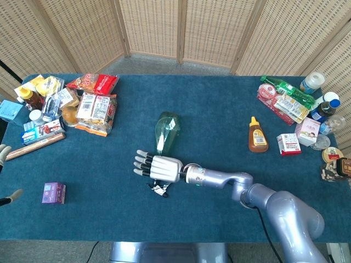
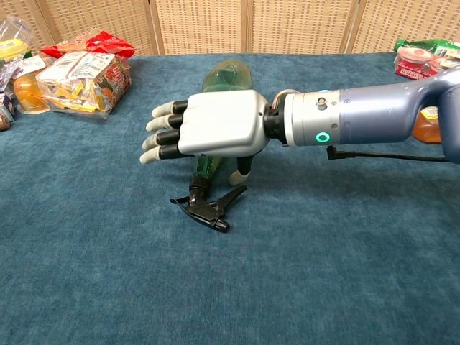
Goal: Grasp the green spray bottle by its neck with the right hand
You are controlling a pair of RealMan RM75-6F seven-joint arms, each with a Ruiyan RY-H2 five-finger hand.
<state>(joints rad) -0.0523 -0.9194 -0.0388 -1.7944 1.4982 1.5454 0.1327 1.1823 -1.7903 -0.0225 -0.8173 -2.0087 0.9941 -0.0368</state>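
The green spray bottle [image 1: 166,130] lies on its side on the blue table, its black trigger head [image 2: 208,207] toward the front edge and its base [image 2: 227,75] toward the back. My right hand [image 2: 210,134] hovers palm down just above the bottle's narrow part, fingers straight and spread to the left, thumb hanging down on the right of the neck. It holds nothing, and it hides the neck in the head view, where the right hand [image 1: 157,166] covers it. My left hand [image 1: 5,174] shows only as fingertips at the left edge.
Snack packets [image 1: 96,112] and small items crowd the back left. A purple box [image 1: 54,193] lies front left. An orange sauce bottle [image 1: 257,135], drink bottles [image 1: 285,91] and cartons stand at the right. Wicker screens back the table.
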